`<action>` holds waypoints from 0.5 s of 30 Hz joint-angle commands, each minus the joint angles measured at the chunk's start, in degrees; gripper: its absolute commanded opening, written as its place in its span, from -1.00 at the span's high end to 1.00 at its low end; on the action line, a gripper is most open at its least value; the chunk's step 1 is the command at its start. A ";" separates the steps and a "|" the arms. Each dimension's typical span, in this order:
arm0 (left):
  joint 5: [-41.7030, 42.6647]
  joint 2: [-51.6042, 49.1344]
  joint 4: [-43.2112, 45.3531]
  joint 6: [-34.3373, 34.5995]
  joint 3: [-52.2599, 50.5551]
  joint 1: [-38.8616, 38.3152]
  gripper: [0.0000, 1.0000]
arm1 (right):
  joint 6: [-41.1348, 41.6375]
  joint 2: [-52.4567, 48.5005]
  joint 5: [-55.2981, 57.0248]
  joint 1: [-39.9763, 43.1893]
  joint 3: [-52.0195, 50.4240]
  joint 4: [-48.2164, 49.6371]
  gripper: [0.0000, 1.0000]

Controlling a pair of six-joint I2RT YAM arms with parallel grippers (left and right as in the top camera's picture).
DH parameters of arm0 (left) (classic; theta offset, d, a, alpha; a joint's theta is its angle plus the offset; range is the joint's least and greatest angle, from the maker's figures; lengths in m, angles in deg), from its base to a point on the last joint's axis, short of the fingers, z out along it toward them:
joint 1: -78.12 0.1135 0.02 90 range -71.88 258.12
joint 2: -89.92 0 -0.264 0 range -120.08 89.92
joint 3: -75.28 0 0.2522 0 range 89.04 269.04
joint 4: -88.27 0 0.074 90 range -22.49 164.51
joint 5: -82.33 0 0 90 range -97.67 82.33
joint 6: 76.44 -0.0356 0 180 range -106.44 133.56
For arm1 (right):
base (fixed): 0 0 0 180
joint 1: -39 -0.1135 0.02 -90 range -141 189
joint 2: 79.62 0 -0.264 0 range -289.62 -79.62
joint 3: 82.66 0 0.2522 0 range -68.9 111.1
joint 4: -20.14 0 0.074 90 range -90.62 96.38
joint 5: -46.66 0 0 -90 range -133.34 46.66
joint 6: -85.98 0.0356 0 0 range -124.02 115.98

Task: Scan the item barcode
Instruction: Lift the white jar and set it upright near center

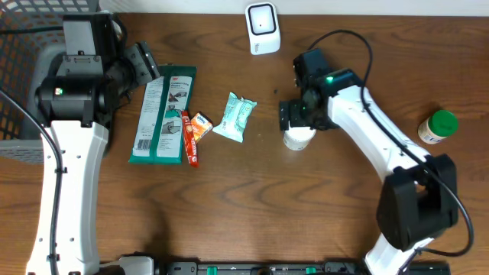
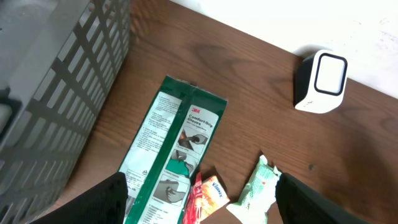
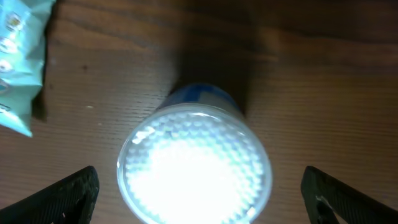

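The white barcode scanner stands at the table's far edge and also shows in the left wrist view. A white round tub with a clear lid stands upright directly under my right gripper. From above, its lid sits between the wide-open fingers of that gripper, apart from both. My left gripper hangs open over the far end of a green 3M package. In its own view the left gripper holds nothing.
A red packet, an orange Kleenex pack and a mint tissue pack lie beside the green package. A green-lidded bottle stands at the right. A grey mesh basket fills the far left.
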 commanded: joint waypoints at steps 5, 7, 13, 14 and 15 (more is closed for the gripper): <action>-0.52 -0.11 0.02 -0.11 0.44 0.37 -0.54 | 8.83 -2.25 1.95 -1.64 -0.07 0.00 -0.98; -0.52 -0.11 0.02 -0.11 0.44 0.37 -0.54 | 8.13 -2.51 1.27 -1.81 -0.07 0.31 -0.98; -0.52 -0.11 0.02 -0.11 0.44 0.37 -0.54 | -1.70 -2.54 -0.20 -3.32 -0.07 0.83 -0.98; -0.52 -0.11 0.04 -0.11 0.44 0.37 -0.54 | -5.05 -2.54 -0.15 -3.63 -0.07 0.81 -0.99; -0.52 -0.11 0.02 -0.11 0.44 0.37 -0.54 | -8.41 -2.54 -0.11 -3.89 -0.07 0.83 -0.98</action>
